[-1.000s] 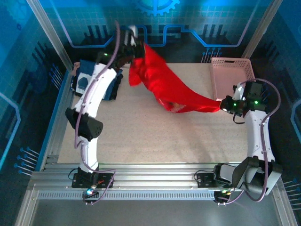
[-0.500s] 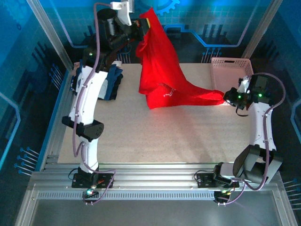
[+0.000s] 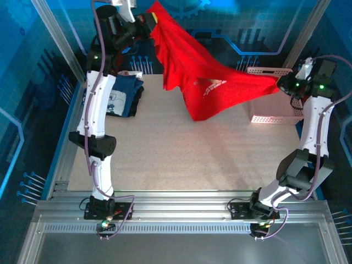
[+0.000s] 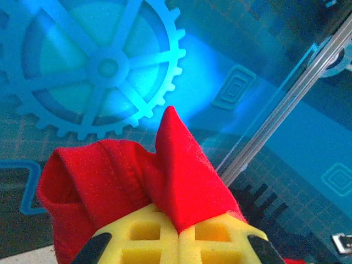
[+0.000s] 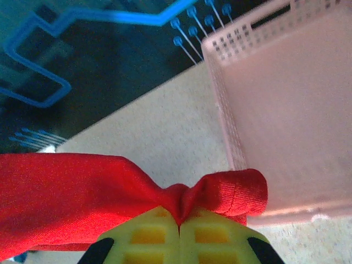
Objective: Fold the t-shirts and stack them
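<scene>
Step in hand: opening out the red t-shirt [image 3: 192, 66] before its first fold.

- Left hand [image 3: 147, 22], high in the upper left of the overhead view, is clamped on one bunched edge of the shirt. The wrist view shows both yellow pads pressed together with cloth pinched between them.
- Right hand [image 3: 280, 82], upper right of the overhead view, is likewise closed on an opposite corner, with a small red tuft poking out past the pads.
- The shirt hangs stretched between the two hands, off the worktop [image 3: 181, 159]. It slopes from the high left grip down to the right grip, and a loose lobe sags below the middle.
- Navy t-shirt [image 3: 118, 96] lies folded in a stack at the left edge of the worktop, under the left arm, and looks already dealt with.
- Pink lattice basket [image 3: 272, 113] sits on the right side, just below and beside the right hand.

Judgement: late in the task, with folded clothes stacked at the left and the basket empty.

Next move calls for:
- bringing both grips down level;
- laying the shirt flat on the bare middle of the worktop;
- keeping the cloth taut so the sagging lobe does not crumple under it;
- keeping the right corner clear of the basket rim.

Writing and labels:
- A pale print shows on the red cloth near its centre; too small to read.
- The navy shirt has a whitish print; no legible words.
- No brand tags made out.
</scene>
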`<state>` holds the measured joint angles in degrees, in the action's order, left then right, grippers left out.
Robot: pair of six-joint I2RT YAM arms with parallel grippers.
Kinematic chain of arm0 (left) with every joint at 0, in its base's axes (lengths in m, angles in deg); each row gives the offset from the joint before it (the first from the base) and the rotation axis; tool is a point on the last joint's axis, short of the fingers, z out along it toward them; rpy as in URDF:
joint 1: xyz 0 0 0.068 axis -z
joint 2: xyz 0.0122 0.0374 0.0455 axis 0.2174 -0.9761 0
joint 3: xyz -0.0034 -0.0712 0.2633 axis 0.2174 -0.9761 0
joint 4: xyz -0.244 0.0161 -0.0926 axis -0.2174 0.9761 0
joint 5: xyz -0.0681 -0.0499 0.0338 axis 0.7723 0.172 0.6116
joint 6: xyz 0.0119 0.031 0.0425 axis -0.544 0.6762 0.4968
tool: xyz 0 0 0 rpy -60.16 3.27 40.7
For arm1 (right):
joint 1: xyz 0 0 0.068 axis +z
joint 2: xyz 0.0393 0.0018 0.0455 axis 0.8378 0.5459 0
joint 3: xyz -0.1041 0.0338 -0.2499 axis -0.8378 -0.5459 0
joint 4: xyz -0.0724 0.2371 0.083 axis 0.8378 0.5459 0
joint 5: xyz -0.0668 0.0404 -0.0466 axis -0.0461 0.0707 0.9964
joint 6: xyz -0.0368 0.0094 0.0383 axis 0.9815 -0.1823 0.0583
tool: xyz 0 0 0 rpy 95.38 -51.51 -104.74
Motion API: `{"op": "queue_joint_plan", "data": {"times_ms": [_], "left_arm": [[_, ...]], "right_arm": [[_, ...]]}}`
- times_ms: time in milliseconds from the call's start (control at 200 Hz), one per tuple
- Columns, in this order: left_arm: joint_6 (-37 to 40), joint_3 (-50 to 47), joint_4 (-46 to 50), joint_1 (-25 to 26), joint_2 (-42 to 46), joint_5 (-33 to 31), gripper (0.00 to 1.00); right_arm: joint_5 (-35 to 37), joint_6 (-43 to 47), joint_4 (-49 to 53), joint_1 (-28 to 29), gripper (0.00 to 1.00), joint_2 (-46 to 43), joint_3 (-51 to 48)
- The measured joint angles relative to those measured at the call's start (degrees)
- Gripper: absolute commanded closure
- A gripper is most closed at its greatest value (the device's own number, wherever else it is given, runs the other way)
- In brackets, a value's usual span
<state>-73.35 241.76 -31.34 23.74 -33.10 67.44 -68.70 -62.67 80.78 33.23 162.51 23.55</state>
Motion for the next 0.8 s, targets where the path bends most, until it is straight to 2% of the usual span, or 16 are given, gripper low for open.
{"op": "queue_joint_plan", "data": {"times_ms": [140,225,285,410,595,645,685,740,760,800], "left_arm": [[-0.3,-3.0,-1.8,-3.2,1.5,2.6,1.0],[-0.1,-11.4,-2.1,-4.4,5.9,3.1,1.0],[0.5,-22.4,-3.0,-4.8,11.8,3.0,1.0],[0.9,-52.6,-7.1,-5.2,28.0,2.4,1.0],[0.4,-89.5,-9.4,-7.1,44.8,-1.6,1.0],[-0.4,-97.4,-8.8,-7.8,46.9,-3.5,1.0],[-1.2,-103.1,-8.0,-8.3,47.7,-5.1,1.0],[-2.6,-109.2,-6.9,-8.8,48.0,-7.3,0.74],[-3.0,-110.8,-6.6,-8.9,48.0,-7.8,0.68],[-4.0,-114.0,-5.7,-9.0,48.0,-8.9,0.64]], "right_arm": [[-0.5,-0.7,-1.5,0.2,0.98,-0.4,2.7],[-0.6,-1.1,-3.7,0.8,0.98,-3.2,-1.3],[-0.5,-1.5,-4.9,1.6,0.98,-7.1,-7.5],[0.9,-1.9,-8.0,4.8,0.98,-18.1,-25.6],[2.9,-4.7,-9.8,13.2,0.96,-32.2,-52.3],[3.8,-5.4,-9.6,15.6,0.92,-34.1,-57.9],[4.5,-6.4,-9.1,17.3,0.84,-35.1,-61.5],[5.8,-7.5,-8.4,18.5,0.76,-36.2,-65.1],[6.2,-8.3,-7.9,18.6,0.7,-36.7,-66.1],[6.9,-9.0,-7.2,18.7,0.58,-37.5,-67.4]]}}
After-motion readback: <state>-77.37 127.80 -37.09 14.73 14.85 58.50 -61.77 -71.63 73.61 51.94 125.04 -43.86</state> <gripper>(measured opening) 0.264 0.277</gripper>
